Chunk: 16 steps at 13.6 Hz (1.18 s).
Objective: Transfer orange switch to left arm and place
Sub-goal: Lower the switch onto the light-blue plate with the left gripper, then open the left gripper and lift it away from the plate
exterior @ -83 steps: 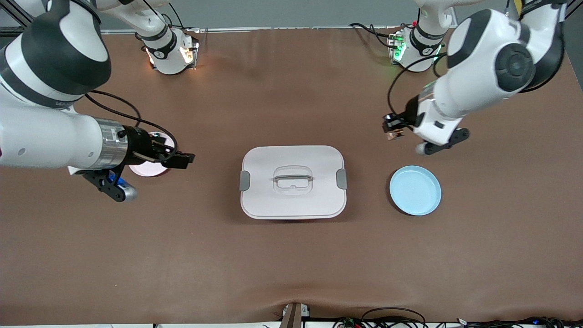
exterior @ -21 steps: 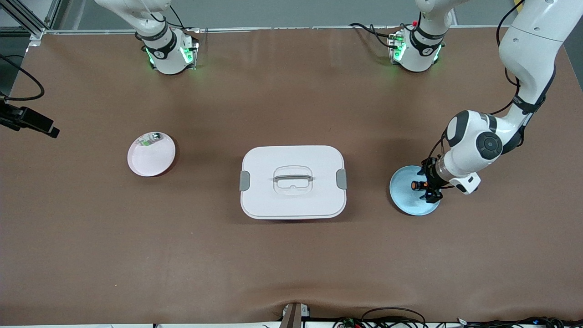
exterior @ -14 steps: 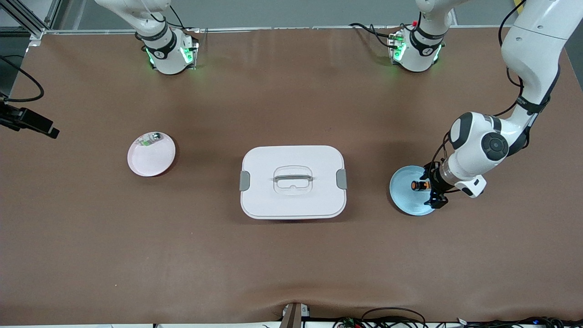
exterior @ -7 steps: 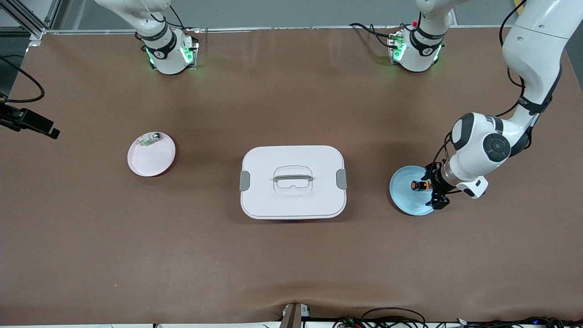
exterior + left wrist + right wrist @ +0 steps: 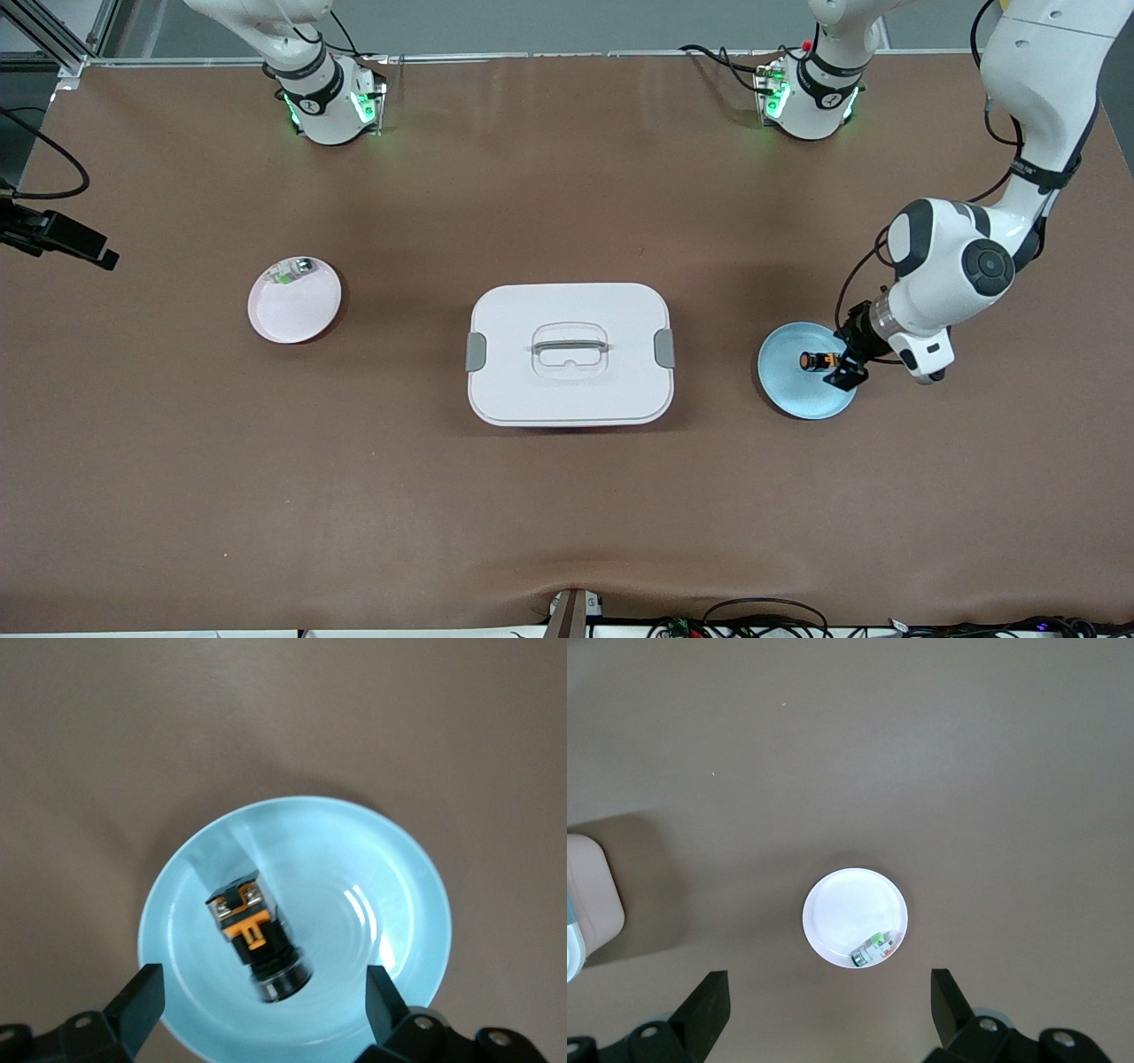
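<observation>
Front view showed the orange switch [image 5: 817,361] lying on the blue plate [image 5: 791,391] toward the left arm's end of the surface, with the box [image 5: 570,354] in the middle and the pink plate [image 5: 294,300] toward the right arm's end carrying a small green-and-silver component [image 5: 292,269]. A second and a half earlier the left end effector [image 5: 848,353] had been lower over the plate with the switch between its fingers; it had since drawn back toward the plate's edge, leaving the switch where it lay. By my reading, that means the release is done and the transfer is finished or nearly so, with only the retreat left. The right arm was pulled off to the edge of the picture and waited there. Left wrist view looked straight down on the switch [image 5: 255,936], on its side in the plate [image 5: 399,868], apart from both fingertips [image 5: 135,998], which stood wide and held nothing. Right wrist view, from high above, looked down on the pink plate [image 5: 842,912] and its component [image 5: 874,948], with a corner of the box [image 5: 592,890] at the edge; the right end effector [image 5: 827,1005] was likewise spread wide and empty.
</observation>
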Available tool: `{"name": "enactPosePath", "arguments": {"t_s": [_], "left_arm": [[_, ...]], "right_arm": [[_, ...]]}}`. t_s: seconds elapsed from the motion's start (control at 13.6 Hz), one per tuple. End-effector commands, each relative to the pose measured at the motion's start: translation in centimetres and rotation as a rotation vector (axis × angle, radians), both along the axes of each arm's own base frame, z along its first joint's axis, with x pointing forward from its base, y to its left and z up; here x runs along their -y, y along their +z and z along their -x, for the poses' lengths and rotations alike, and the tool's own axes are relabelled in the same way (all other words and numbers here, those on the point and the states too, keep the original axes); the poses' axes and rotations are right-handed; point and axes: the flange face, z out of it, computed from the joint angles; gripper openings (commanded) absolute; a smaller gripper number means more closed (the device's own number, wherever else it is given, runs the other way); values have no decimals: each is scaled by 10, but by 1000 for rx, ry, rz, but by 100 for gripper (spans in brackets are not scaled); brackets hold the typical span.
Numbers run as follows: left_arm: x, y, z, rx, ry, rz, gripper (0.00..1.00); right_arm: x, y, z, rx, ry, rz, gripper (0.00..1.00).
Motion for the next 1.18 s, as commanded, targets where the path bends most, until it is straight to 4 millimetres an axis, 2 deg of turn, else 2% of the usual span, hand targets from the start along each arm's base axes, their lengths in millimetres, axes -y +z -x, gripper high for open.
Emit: {"name": "enactPosePath", "arguments": {"t_s": [0.0,0.22,0.29,0.37,0.59,0.74,0.88,1.1], "left_arm": [[-5,20,20,26,-354,-33,100],[-10,44,33,81,-787,-91,100],[-16,55,36,98,-858,-114,100],[-30,69,35,118,-858,-140,100],[-34,117,34,124,-847,-191,100],[-37,165,15,86,-862,-181,100],[-48,207,5,48,-852,-167,100],[-48,254,-3,48,-852,-173,100]], "right_arm": [[2,2,0,3,45,-15,100],[2,2,0,3,47,-15,100],[2,2,0,3,47,-15,100],[2,2,0,4,47,-15,100],[3,1,-1,3,44,-16,100],[2,1,-1,6,45,-14,100],[4,2,-1,7,42,-13,100],[3,2,-1,7,44,-12,100]]}}
